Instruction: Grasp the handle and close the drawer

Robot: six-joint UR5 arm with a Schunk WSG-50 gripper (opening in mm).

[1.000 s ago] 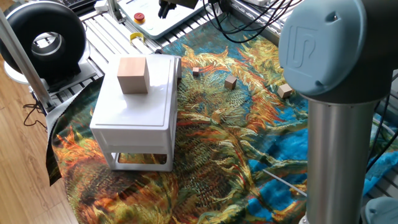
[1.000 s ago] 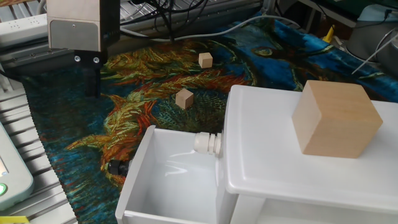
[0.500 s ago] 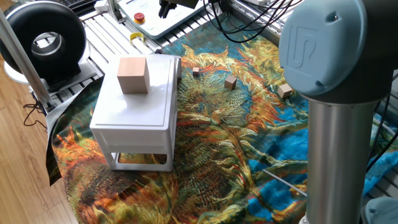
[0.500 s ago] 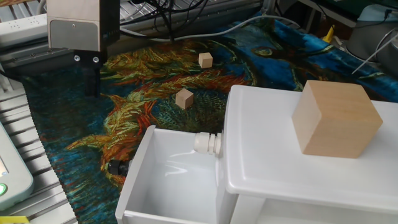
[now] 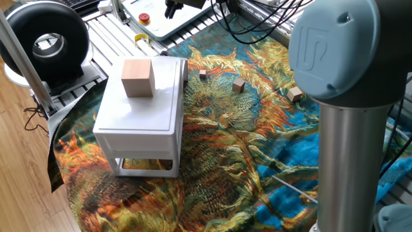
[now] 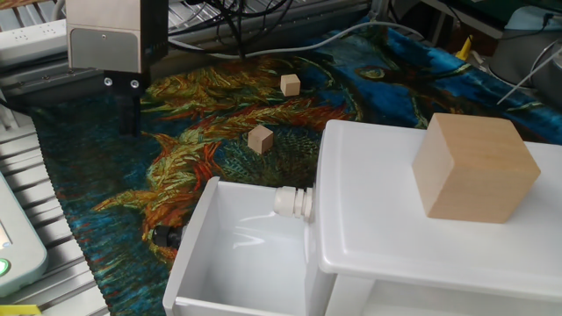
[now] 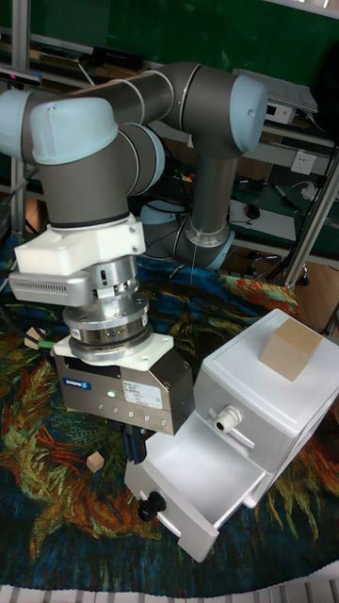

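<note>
The gripper (image 7: 135, 450) is hanging fingers-down over the patterned cloth (image 7: 56, 490), its grey body sitting just left of the open drawer's front in the tall fixed view. Its dark fingers (image 6: 130, 112) are showing only as a narrow stub below the housing, so I cannot tell whether they are spread or pressed together. Nothing is being held.

Just below and to the right of those fingers, the handle (image 7: 151, 506) is sticking out of the drawer's front face as a small dark knob. It is near the gripper, not touching it. The drawer (image 7: 184, 528) is standing pulled well out of the white cabinet (image 7: 273, 396), its inside bare. A wooden cube (image 7: 290, 349) is sitting on the cabinet's top, and a small block (image 7: 94, 461) is lying on the cloth to the gripper's left.

The job is looking barely begun: the grasp is not yet made.

Here is where it could be going wrong:
- The knob is small and rounded, so fingers closing off-centre could be sliding off it.
- Coming down too close to the front panel could be clipping its top edge.
- Pushing at an angle could be jamming the drawer, or shoving the whole light cabinet across the cloth and rocking the cube.
</note>
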